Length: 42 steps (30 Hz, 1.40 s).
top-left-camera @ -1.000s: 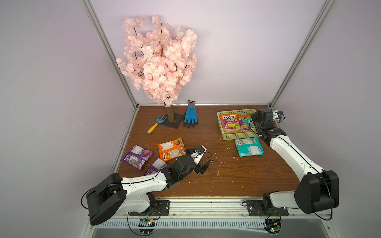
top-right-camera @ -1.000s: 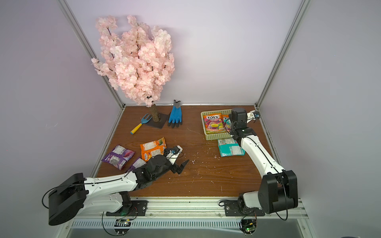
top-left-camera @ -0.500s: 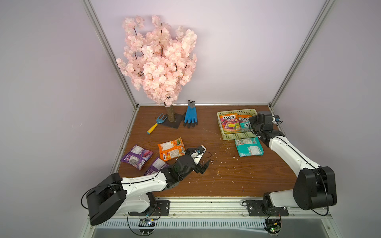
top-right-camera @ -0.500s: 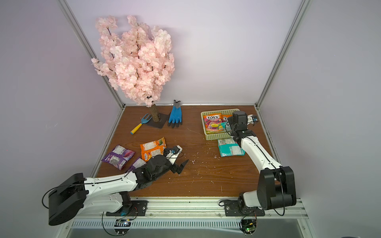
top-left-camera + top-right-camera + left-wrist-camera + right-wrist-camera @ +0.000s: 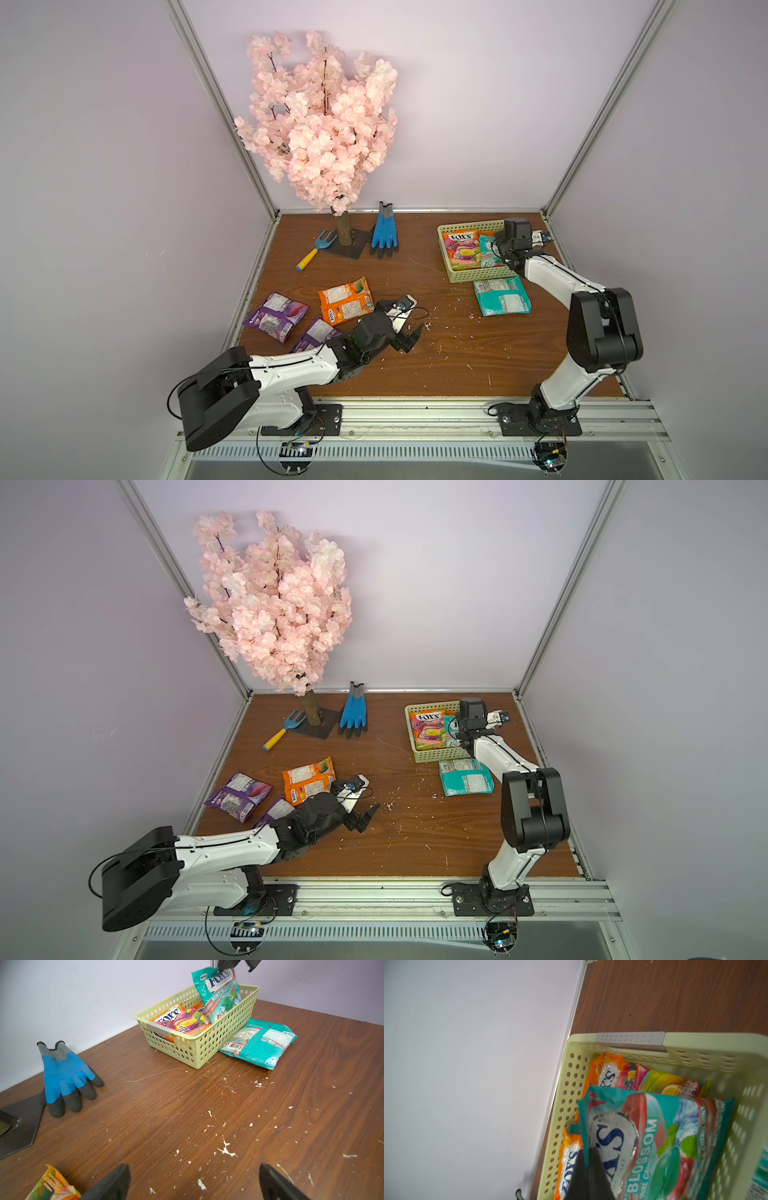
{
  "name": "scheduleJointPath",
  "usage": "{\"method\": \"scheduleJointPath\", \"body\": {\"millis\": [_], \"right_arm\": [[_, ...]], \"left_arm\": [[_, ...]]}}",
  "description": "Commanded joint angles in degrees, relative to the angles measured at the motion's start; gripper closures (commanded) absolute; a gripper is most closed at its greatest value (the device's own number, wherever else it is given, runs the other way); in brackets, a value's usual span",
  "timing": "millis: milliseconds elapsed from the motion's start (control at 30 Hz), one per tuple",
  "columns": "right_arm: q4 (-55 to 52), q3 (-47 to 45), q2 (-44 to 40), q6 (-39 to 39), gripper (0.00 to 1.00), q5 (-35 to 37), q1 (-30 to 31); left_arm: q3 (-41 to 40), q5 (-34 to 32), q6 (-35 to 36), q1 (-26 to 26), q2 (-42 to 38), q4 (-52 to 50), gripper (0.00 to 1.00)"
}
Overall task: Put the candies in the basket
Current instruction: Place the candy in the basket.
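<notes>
Teal packet [image 5: 222, 995] hangs upright, lower end inside basket [image 5: 199, 1051], top corner pinched by right gripper [image 5: 586, 1157]. Left gripper [image 5: 193, 1176] jaws spread, holding nothing.

- The right arm [image 5: 602, 328] folds in. Its big black elbow is now closer to the basket [image 5: 465, 227] than it was a second ago.
- The right gripper [image 5: 586, 1157] slides a little way over the basket, off the end where it was.
- The teal mint packet [image 5: 222, 993], pinched at its top edge, now shows more in both top views. It hides most of the right-hand orange packet [image 5: 566, 1159] in the basket.
</notes>
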Motion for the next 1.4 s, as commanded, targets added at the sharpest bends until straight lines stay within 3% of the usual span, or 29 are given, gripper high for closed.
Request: {"method": "scheduleJointPath", "body": {"millis": [0, 233, 400, 600, 800, 867, 933, 1067, 1167, 1300, 1367], "right_arm": [[0.10, 5.54, 4.12, -0.22, 1.00, 2.95, -0.19], [-3.09, 14.47, 12.20, -1.96, 0.86, 2.25, -1.02], [-5.20, 17.82, 12.59, -7.05, 0.58, 1.88, -1.41], [-6.08, 16.11, 6.37, -22.38, 0.38, -1.63, -1.33], [2.33, 1.99, -6.59, -41.05, 0.31, -13.68, -1.32], [-0.59, -0.67, -10.62, -42.88, 0.31, -15.10, -1.27], [-5.18, -2.59, -13.51, -43.90, 0.31, -15.89, -1.29], [-7.92, -10.50, -19.21, -45.93, 0.28, -18.45, -1.44], [-9.54, -15.44, -22.32, -46.67, 0.24, -17.83, -2.32], [-9.56, -20.62, -24.29, -46.16, 0.23, -14.08, -6.88], [-7.99, -23.13, -25.02, -44.69, 0.24, -17.19, -11.07]], "left_arm": [[0.00, -1.49, -0.14, -0.32, -1.12, -1.38, 0.01], [-1.58, -3.50, -0.16, -0.26, -2.11, -0.96, 0.01], [-1.28, -4.22, -0.61, -0.24, -1.96, -0.79, 0.01], [-0.55, -7.70, -2.17, -0.27, -3.36, -1.36, 0.01], [0.39, -13.43, -6.52, -0.05, -5.90, -0.64, 0.00], [0.86, -13.86, -8.94, 0.69, -6.46, -1.06, 0.00], [1.66, -11.53, -11.36, 1.66, -6.83, -2.22, 0.00], [3.55, -0.91, -15.42, 3.92, -5.71, -2.54, 0.00], [5.59, 5.32, -16.77, 3.91, -3.32, -1.93, 0.05], [6.62, 12.09, -19.66, 3.83, 1.10, 2.41, 0.13], [7.31, 14.98, -21.15, 3.81, 4.01, 4.81, 0.17]]}}
